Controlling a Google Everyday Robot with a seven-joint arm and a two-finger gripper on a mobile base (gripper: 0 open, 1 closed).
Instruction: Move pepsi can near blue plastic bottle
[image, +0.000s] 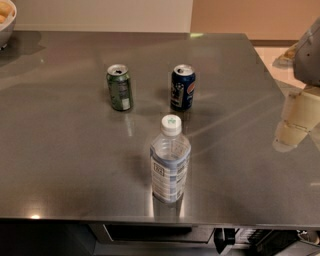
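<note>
The pepsi can (182, 87) stands upright on the grey metal table (70, 150), toward the back and just right of the middle. It is dark blue with a silver top and a round logo. The blue plastic bottle (170, 160) stands upright in front of it, nearer the table's front edge. It is clear with a white cap and a pale blue-white label. A gap of bare table separates can and bottle. My gripper (288, 141) hangs at the far right edge of the view, over the table's right side, well apart from both and holding nothing.
A green can (119, 87) stands upright to the left of the pepsi can. A white bowl (6, 20) sits at the back left corner. The table's front edge runs along the bottom, and its right edge lies near the arm.
</note>
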